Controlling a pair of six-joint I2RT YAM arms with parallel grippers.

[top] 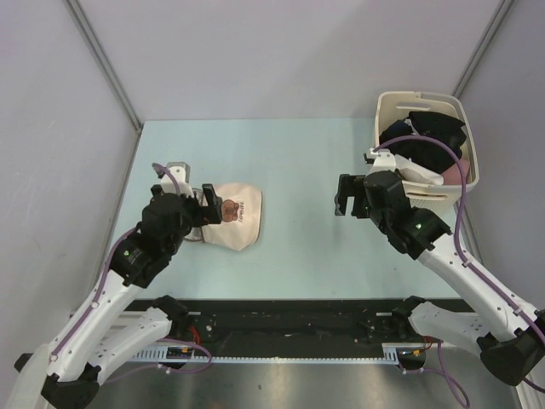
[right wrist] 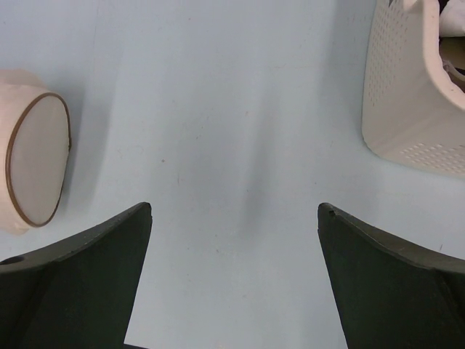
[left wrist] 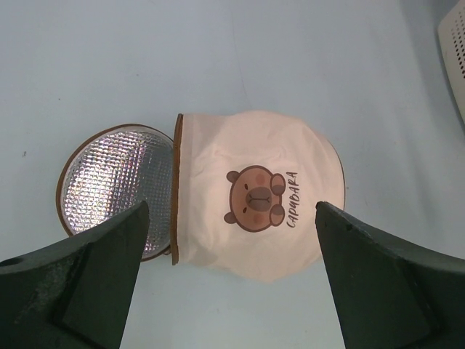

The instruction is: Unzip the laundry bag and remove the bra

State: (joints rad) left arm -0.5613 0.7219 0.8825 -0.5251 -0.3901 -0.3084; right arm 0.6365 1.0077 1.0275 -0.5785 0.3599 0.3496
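Cream laundry bag (left wrist: 218, 156): on its side, silvery lid (left wrist: 116, 182) flopped open
Left hand (left wrist: 231, 211): gaping, empty, right over it, probably lining up a grab
Right hand (right wrist: 234, 211): gaping, empty, well clear

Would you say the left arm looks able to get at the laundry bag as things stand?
Probably yes: the left claw hangs open right above the laundry bag, and nothing stands between them on the table.

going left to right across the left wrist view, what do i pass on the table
round silver-lined lid flap with brown trim, soft cream cloth laundry bag with capybara print, rigid white perforated plastic basket
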